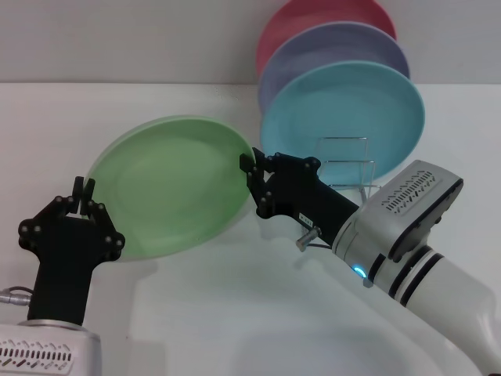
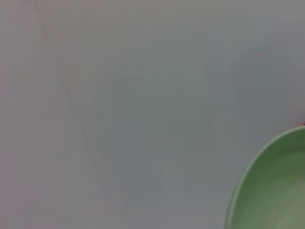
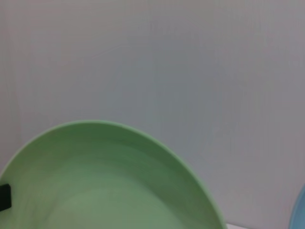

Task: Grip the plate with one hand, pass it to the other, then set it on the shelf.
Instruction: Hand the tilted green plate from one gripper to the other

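The light green plate (image 1: 168, 184) is held tilted in the air above the white table, left of the rack. My left gripper (image 1: 84, 188) is at its left rim, fingers close together over the edge. My right gripper (image 1: 250, 168) is shut on its right rim. The plate fills the lower part of the right wrist view (image 3: 105, 181) and shows in a corner of the left wrist view (image 2: 276, 186). The chrome wire shelf (image 1: 369, 168) stands behind my right gripper.
A turquoise-blue plate (image 1: 344, 110) stands upright in the shelf, with a lavender plate (image 1: 329, 47) and a pink plate (image 1: 313, 19) behind it. The white table (image 1: 235, 313) runs to a grey back wall. My right arm (image 1: 423, 258) crosses the lower right.
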